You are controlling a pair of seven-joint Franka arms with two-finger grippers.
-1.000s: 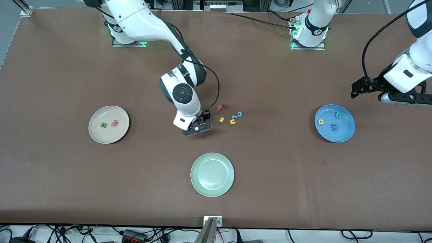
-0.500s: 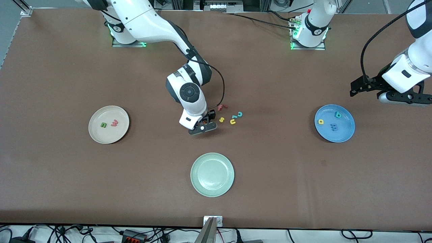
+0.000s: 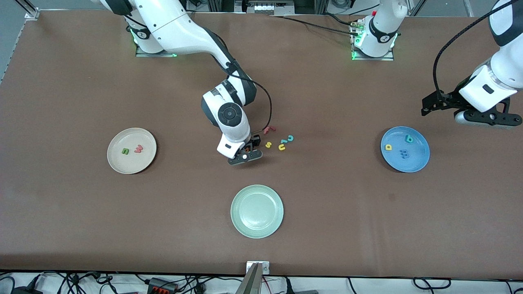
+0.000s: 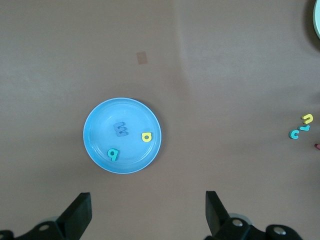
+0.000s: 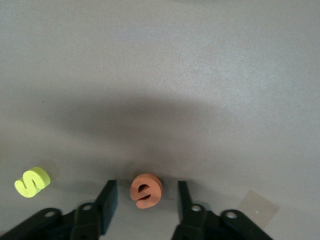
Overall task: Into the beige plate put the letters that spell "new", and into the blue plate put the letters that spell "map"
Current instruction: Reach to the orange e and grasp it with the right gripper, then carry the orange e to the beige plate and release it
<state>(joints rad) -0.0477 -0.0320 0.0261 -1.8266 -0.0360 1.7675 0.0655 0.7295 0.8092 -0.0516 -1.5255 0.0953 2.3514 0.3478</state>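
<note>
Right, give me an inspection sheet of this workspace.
Surface: brown table top, a small taped patch.
Job's things: green "n" and red-pink "w" in round beige plate; blue "m", yellow "a", teal "p" in round blue plate; orange "e" on the table.
Clutter: red "f", yellow "s", yellow "u", teal "c", empty pale green plate.
Grippers: right gripper low, jaws either side of the "e"; left gripper open, up beside the blue plate.
Cables: black cable along the right arm.
Surroundings: wires along the table edge.

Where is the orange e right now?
The orange e lies on the table between the right gripper's open fingers, beside the yellow s.
</note>
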